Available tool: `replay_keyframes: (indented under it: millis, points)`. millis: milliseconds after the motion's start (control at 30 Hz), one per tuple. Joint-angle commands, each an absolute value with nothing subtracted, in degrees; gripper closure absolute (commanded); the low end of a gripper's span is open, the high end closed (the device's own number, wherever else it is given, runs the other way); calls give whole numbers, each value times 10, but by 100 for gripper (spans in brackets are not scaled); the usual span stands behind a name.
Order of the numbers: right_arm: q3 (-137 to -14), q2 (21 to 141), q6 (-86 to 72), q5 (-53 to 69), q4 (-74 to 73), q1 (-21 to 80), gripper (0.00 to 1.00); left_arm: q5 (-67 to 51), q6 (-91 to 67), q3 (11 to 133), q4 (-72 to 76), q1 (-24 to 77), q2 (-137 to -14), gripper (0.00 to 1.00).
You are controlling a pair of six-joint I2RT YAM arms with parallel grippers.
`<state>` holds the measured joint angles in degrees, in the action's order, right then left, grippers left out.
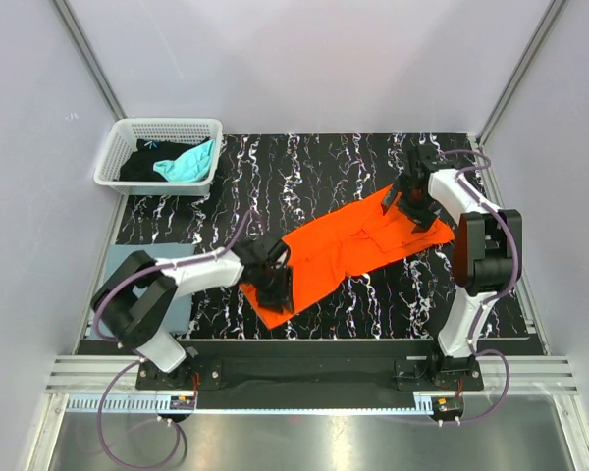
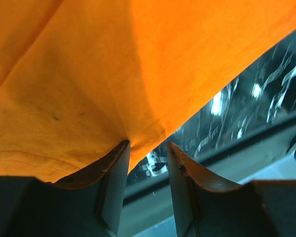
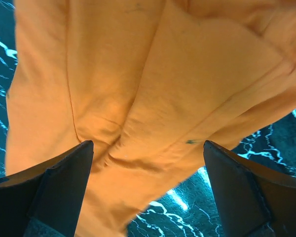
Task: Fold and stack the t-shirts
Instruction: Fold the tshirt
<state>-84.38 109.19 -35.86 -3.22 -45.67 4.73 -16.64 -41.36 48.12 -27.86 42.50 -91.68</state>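
A bright orange t-shirt lies spread diagonally on the black marbled mat. My left gripper is at its near-left end. In the left wrist view the cloth drapes over and puckers at the left fingertip; the left gripper has a narrow empty gap showing the mat. My right gripper hovers over the shirt's far-right end. In its wrist view the right gripper is wide open above wrinkled orange cloth. A slate grey-blue t-shirt lies folded at the left edge, partly under the left arm.
A white lattice basket stands at the back left, holding a teal t-shirt and a black one. White walls enclose the table. The metal rail with the arm bases runs along the near edge.
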Motion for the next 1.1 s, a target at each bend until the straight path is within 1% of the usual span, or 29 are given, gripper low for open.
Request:
replay_keyframes:
  millis: [0,33,100,133,233,333,367,433,500,567,600,633,733,767,800,867,900,933,1033,1067]
  points:
    - [-830,1097,-390,-42,-431,63,0,-143,-485,410,-318,470,-879,56]
    - [-829,1099,-391,-47,-430,67,0,-144,-496,401,-313,502,-867,55]
    - [-834,1118,-392,-54,-428,71,0,-154,-523,386,-298,532,-837,54]
    - [-837,1126,-392,-55,-426,78,0,-155,-526,388,-298,558,-826,51]
    - [-862,1159,-372,-81,-424,102,0,-157,-519,406,-299,585,-774,44]
    - [-908,1208,-350,-105,-427,115,0,-144,-503,447,-306,587,-702,32]
    - [-932,1233,-345,-103,-428,119,0,-135,-491,459,-317,587,-682,26]
    - [-959,1259,-330,-106,-430,124,0,-102,-474,495,-335,583,-649,22]
    - [-1014,1301,-301,-104,-432,130,0,-77,-441,520,-372,562,-646,18]
    - [-1076,1340,-278,-109,-438,134,0,-70,-402,540,-390,541,-660,16]
    - [-1098,1353,-255,-112,-439,140,0,-61,-388,542,-395,530,-671,13]
    - [-1140,1378,-244,-114,-439,141,0,-57,-375,544,-395,506,-684,12]
    - [-1208,1428,-206,-110,-446,147,0,-45,-319,563,-392,475,-759,10]
    - [-1255,1440,-200,-106,-448,147,0,-42,-293,573,-389,472,-808,10]
    - [-1284,1452,-187,-101,-452,149,0,-34,-280,583,-386,472,-829,9]
    - [-1379,1485,-176,-89,-469,149,0,-29,-258,617,-379,471,-876,8]
    - [-1416,1498,-167,-85,-481,151,0,-25,-251,631,-375,472,-915,8]
    - [-1496,1516,-167,-75,-506,151,0,-23,-244,654,-372,472,-931,6]
    - [-1583,1510,-170,-74,-536,150,0,-16,-239,684,-369,471,-989,6]
    - [-1579,1495,-171,-80,-536,150,0,-25,-242,686,-369,470,-1003,5]
